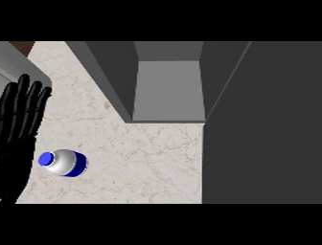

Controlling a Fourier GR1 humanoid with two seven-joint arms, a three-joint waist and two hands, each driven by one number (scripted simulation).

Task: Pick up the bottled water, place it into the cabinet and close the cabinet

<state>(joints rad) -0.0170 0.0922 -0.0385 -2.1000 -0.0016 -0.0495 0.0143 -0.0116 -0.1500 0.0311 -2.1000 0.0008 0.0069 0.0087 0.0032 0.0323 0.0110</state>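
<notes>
One bottled water (pixel 63 162) on counter (pixel 150 158), one open cabinet (pixel 169 91), one left hand (pixel 8 139), fingers straight, empty.

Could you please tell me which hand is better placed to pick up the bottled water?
Probably the left: the left hand rests open at the view's left edge, just beside the bottled water on the counter, while no right hand shows.

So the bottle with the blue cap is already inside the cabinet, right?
Not quite. The bottle with the blue cap is on the counter, not inside the cabinet. The head view shows it out in front of the open cabinet, just beside the left hand, which is open with its fingers up.
</notes>
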